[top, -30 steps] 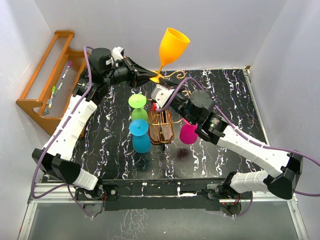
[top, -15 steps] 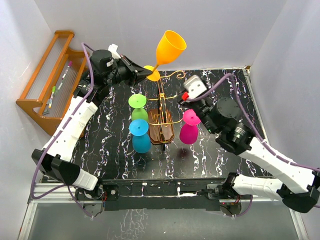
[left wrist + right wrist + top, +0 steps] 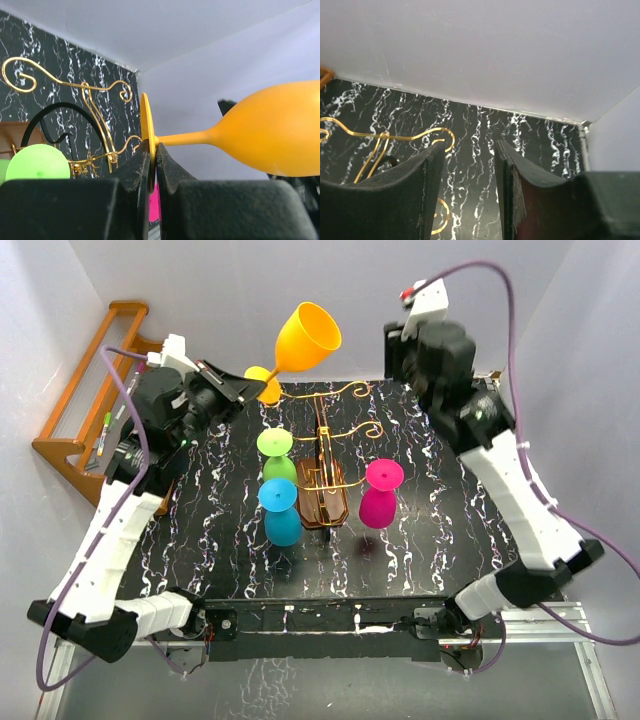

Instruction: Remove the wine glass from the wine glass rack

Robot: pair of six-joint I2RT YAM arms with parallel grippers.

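Though half hidden in the clenched left gripper [image 3: 152, 155], wine glass [image 3: 265, 132] foot; right gripper [image 3: 468, 150] parted, empty.

- The white left arm [image 3: 112, 528] reaches far forward, bent at the elbow.
- Its black left end effector [image 3: 153, 150] is pinched tight on the foot of the orange plastic wine glass [image 3: 265, 132].
- The white right arm [image 3: 515, 485] is lifted high.
- Its black right end effector [image 3: 471, 149] has both fingers spread apart.

The wine glass [image 3: 265, 132] is cropped at right.
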